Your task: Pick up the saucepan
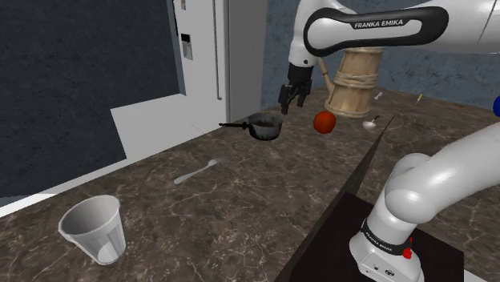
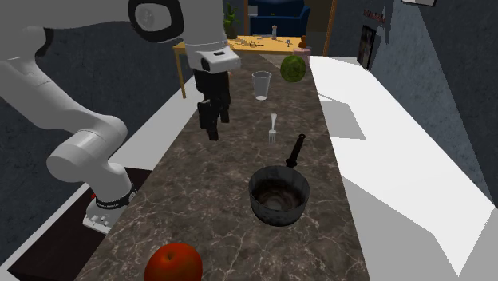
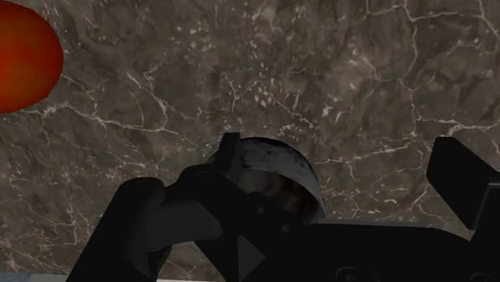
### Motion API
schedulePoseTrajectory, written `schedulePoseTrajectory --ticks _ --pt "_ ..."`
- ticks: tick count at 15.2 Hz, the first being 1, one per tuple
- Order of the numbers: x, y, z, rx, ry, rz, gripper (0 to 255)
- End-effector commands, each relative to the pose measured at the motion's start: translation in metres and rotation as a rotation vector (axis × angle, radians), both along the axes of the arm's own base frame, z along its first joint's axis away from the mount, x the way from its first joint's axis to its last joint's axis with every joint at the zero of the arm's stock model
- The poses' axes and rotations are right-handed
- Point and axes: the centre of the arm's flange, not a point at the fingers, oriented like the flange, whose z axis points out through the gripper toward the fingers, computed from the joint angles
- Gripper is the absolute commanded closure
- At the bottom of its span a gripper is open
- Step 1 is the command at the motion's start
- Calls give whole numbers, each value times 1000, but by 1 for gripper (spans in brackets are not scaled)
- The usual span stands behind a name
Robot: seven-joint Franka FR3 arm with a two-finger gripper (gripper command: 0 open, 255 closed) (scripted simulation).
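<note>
Shoulder view has the gripper (image 1: 291, 102) hanging above the counter (image 1: 240, 192), fingers spread and empty, with the saucepan (image 1: 265, 126) sitting untouched at about seven o'clock from it, so by my reckoning the descent, grasp and lift all remain.

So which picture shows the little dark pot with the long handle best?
The second exterior view: the dark round saucepan shows whole, handle and inside, from above. The shoulder view has it distant and side-on; in the wrist view part of it is hidden.
</note>
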Motion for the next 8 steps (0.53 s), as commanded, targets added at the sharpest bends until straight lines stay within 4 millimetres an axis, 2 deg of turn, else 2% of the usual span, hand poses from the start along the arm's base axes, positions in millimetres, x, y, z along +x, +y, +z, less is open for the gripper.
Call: schedulePoseTrajectory --ticks 1,8 --pt "24 1 -14 -4 13 29 0" --pt "108 7 -63 -18 59 126 0"
